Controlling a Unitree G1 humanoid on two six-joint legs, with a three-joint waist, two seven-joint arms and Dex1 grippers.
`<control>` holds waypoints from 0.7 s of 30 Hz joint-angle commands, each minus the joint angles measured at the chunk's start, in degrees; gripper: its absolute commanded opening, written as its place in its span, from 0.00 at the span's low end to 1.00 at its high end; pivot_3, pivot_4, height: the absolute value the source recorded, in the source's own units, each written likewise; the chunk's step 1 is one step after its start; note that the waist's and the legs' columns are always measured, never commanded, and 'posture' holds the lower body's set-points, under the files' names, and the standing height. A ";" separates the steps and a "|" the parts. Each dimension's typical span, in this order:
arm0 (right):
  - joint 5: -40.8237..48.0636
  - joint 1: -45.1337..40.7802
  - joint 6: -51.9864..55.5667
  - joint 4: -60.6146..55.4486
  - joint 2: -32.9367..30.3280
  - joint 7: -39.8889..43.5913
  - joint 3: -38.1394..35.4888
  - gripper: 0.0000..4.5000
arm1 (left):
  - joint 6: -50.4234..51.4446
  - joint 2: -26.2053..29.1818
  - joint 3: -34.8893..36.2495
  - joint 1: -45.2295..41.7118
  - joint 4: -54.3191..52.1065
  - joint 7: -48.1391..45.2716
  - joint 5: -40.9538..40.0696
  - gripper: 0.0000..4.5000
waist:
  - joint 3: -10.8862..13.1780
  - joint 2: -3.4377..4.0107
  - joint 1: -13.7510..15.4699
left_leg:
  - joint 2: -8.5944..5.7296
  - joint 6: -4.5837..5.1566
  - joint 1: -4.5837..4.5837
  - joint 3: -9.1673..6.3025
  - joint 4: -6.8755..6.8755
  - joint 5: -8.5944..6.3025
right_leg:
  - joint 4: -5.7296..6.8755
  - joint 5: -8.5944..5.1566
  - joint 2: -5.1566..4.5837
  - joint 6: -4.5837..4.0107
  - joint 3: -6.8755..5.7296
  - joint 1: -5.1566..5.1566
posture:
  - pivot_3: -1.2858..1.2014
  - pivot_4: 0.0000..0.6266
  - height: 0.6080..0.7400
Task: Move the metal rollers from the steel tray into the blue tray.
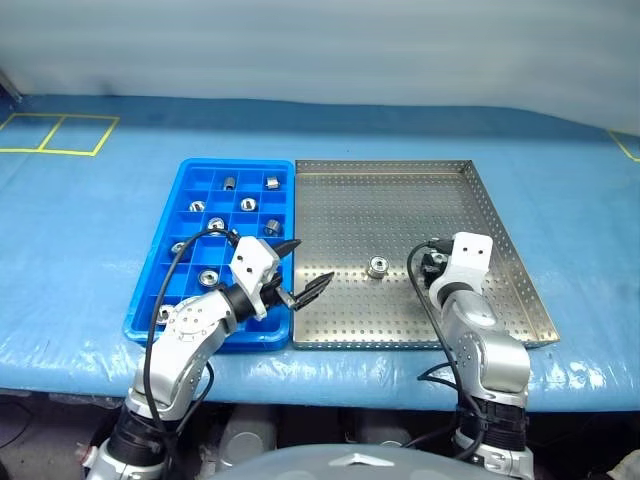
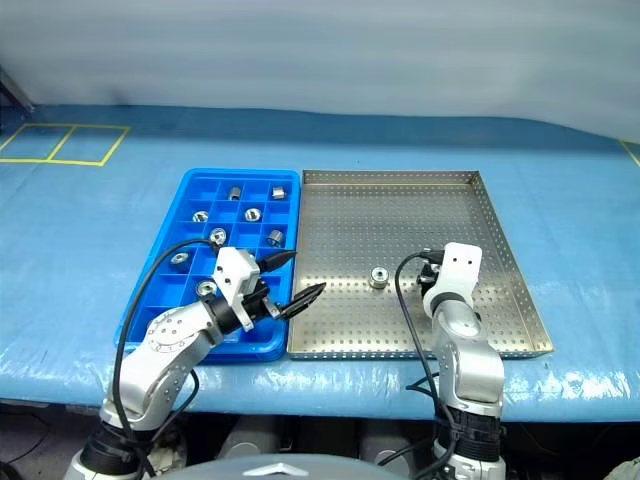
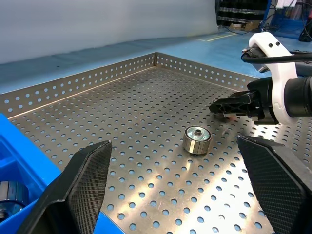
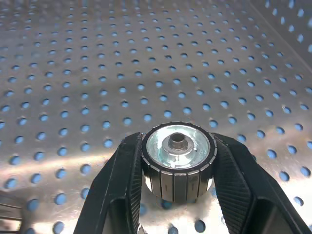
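Right up close, the right gripper [image 4: 178, 195] is clamped on one of the metal rollers [image 4: 178, 161], a finger [image 4: 119, 192] pressed against each side of it, with its flat face and centre hub turned up. That's over the steel tray [image 1: 470, 210], about midway between the tray's near and far edges and toward its right side.

One more loose roller [image 1: 378, 267] sits on the perforated floor around the middle of the steel tray, a bit toward the near edge, standing on its flat end and well apart from the clamped one. It shows nicely from the left wrist too [image 3: 196, 140], with the right gripper's black fingers off to the side of it, not touching.

Left gripper [image 1: 305, 270] has its fingers spread wide apart with nothing between them. It hovers right over the seam where the blue tray [image 1: 165, 295] butts against the steel tray's left edge, near the front corner, tips pointing out across the steel tray.

Blue tray lies alongside the steel tray on the bench [image 1: 100, 220], which is covered in blue sheeting. Several rollers already sit in its compartments, one per cell, mostly in the far and middle rows, e.g. one at the far end [image 1: 229, 183].
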 commanded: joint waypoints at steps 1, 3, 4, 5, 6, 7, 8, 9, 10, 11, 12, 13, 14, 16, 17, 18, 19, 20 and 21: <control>1.31 -3.34 2.25 -6.93 -2.67 3.46 3.31 0.38 | -1.28 -0.59 2.11 -0.26 -2.44 1.53 -0.25 1.00 | 0.01 0.00 0.01 | 0.00 0.00 0.00 0.00 0.00 0.00 | 0.00 0.00 0.00 0.00 0.00 0.00 | 0.61 0.24 1.00; 1.63 -5.50 4.32 -9.05 -5.05 5.89 6.37 0.38 | -1.23 -0.56 3.55 -0.14 -2.60 2.77 -0.19 1.00 | 0.03 -0.01 0.10 | -0.01 0.00 0.00 -0.01 0.00 0.00 | 0.00 0.00 0.02 0.00 -0.01 0.00 | 0.62 0.24 1.00; 1.55 -6.56 5.11 -9.69 -6.16 6.77 7.80 0.38 | -1.54 -0.40 4.09 -0.01 -2.66 3.37 0.32 1.00 | 0.03 -0.02 0.14 | -0.01 0.00 0.00 -0.01 0.00 0.00 | 0.00 0.00 0.02 0.00 -0.02 0.00 | 0.62 0.24 1.00; 1.57 -7.78 5.85 -10.17 -7.16 7.72 9.27 0.38 | -1.87 -0.19 4.75 0.28 -2.76 3.76 0.61 1.00 | 0.03 -0.02 0.24 | -0.01 0.00 0.00 -0.02 0.00 0.00 | -0.01 0.00 0.02 0.00 -0.03 0.01 | 0.63 0.24 1.00; 1.64 -8.92 6.43 -10.41 -7.96 8.59 10.50 0.38 | -2.10 0.01 5.39 0.60 -2.90 4.02 0.70 1.00 | 0.03 -0.02 0.31 | -0.03 0.00 0.01 -0.03 0.00 0.00 | -0.02 0.00 0.03 0.00 -0.04 0.01 | 0.63 0.24 1.00; 1.73 -10.46 7.18 -10.48 -8.71 9.63 12.22 0.38 | -2.24 0.33 6.44 1.37 -3.43 4.35 0.63 1.00 | 0.03 -0.03 0.47 | -0.04 0.00 0.00 -0.03 -0.01 0.00 | -0.02 0.00 0.03 0.00 -0.04 0.00 | 0.63 0.24 1.00; 1.82 -11.51 7.72 -10.47 -9.20 10.34 13.29 0.38 | -2.28 0.52 7.11 1.87 -3.79 4.59 0.54 1.00 | 0.04 -0.04 0.60 | -0.04 0.00 0.00 -0.06 -0.03 0.00 | -0.04 0.00 0.03 0.00 -0.06 0.01 | 0.64 0.24 1.00; 2.07 -12.42 8.42 -10.39 -9.38 10.93 14.09 0.38 | -2.03 0.78 7.72 2.43 -4.30 4.80 0.32 1.00 | 0.05 -0.05 0.79 | -0.05 0.00 -0.02 -0.05 -0.07 0.00 | -0.06 0.00 0.03 -0.01 -0.06 0.00 | 0.64 0.24 1.00; 2.19 -13.51 9.42 -10.19 -9.00 11.08 15.18 0.38 | -1.82 1.35 8.89 3.47 -5.12 4.87 -0.08 1.00 | 0.05 -0.05 1.19 | -0.05 0.00 -0.02 -0.06 -0.08 0.00 | -0.07 0.00 0.02 -0.01 -0.06 0.00 | 0.65 0.24 1.00; 2.25 -14.20 10.10 -10.00 -8.68 11.12 15.77 0.38 | -1.64 1.72 9.62 4.09 -5.63 4.88 -0.34 1.00 | 0.06 -0.07 1.44 | -0.04 0.00 -0.03 -0.07 -0.12 0.00 | -0.08 0.02 0.02 0.02 -0.08 -0.02 | 0.65 0.24 1.00; 2.39 -14.96 10.97 -9.64 -7.80 10.90 16.30 0.38 | -1.55 2.13 10.71 4.90 -6.23 5.01 -0.56 1.00 | 0.07 -0.07 1.91 | -0.03 0.00 -0.04 -0.07 -0.16 0.00 | -0.09 0.04 0.02 0.06 -0.08 -0.04 | 0.66 0.24 1.00; 2.53 -15.49 11.66 -9.36 -7.05 10.68 16.70 0.38 | -1.51 2.39 11.58 5.50 -6.66 5.20 -0.73 1.00 | 0.07 -0.08 2.35 | -0.03 0.00 -0.06 -0.11 -0.19 0.00 | -0.11 0.07 0.00 0.11 -0.11 -0.05 | 0.66 0.24 1.00; 2.80 -15.94 12.02 -9.07 -6.51 11.16 18.42 0.38 | -1.36 2.77 13.05 6.77 -7.54 5.34 -1.13 1.00 | 0.07 -0.08 2.80 | -0.02 0.00 -0.07 -0.14 -0.21 0.00 | -0.12 0.07 0.00 0.11 -0.14 -0.05 | 0.67 0.24 1.00; 3.25 -16.67 12.53 -8.44 -5.40 12.13 21.53 0.38 | -1.09 3.47 15.55 9.19 -9.20 5.40 -1.78 1.00 | 0.09 -0.11 3.33 | 0.00 0.00 -0.10 -0.18 -0.25 0.00 | -0.18 0.06 -0.02 0.10 -0.18 -0.06 | 0.68 0.24 1.00; 3.57 -16.93 12.76 -8.05 -4.91 12.67 22.58 0.38 | -0.89 3.68 16.42 10.04 -9.73 5.42 -2.19 1.00 | 0.09 -0.10 3.57 | 0.02 0.00 -0.11 -0.19 -0.29 0.00 | -0.22 0.07 -0.03 0.09 -0.19 -0.07 | 0.68 0.24 1.00; 3.74 -17.09 12.95 -7.80 -4.59 12.96 23.01 0.38 | -0.74 3.78 16.85 10.45 -10.01 5.44 -2.45 1.00 | 0.10 -0.09 4.00 | 0.03 -0.01 -0.12 -0.21 -0.31 0.00 | -0.24 0.07 -0.06 0.07 -0.21 -0.06 | 0.68 0.24 1.00; 3.66 -17.28 13.02 -7.30 -4.11 13.11 24.16 0.38 | -0.50 4.03 17.51 11.07 -10.38 5.57 -2.53 1.00 | 0.10 -0.09 4.44 | 0.05 0.00 -0.14 -0.23 -0.32 0.00 | -0.28 0.05 -0.07 0.07 -0.23 -0.06 | 0.69 0.24 1.00; 3.66 -17.44 12.96 -6.92 -3.79 13.31 25.01 0.38 | -0.30 4.25 17.90 11.48 -10.68 5.68 -2.54 1.00 | 0.10 -0.09 4.96 | 0.05 0.00 -0.15 -0.24 -0.32 0.00 | -0.30 0.04 -0.08 0.07 -0.24 -0.06 | 0.69 0.24 1.00; 3.60 -17.54 12.86 -6.68 -3.60 13.44 25.55 0.38 | -0.16 4.43 18.13 11.73 -10.89 5.76 -2.56 1.00 | 0.10 -0.10 5.53 | 0.05 0.00 -0.15 -0.25 -0.32 0.00 | -0.35 -0.03 -0.09 0.03 -0.26 -0.03 | 0.69 0.24 1.00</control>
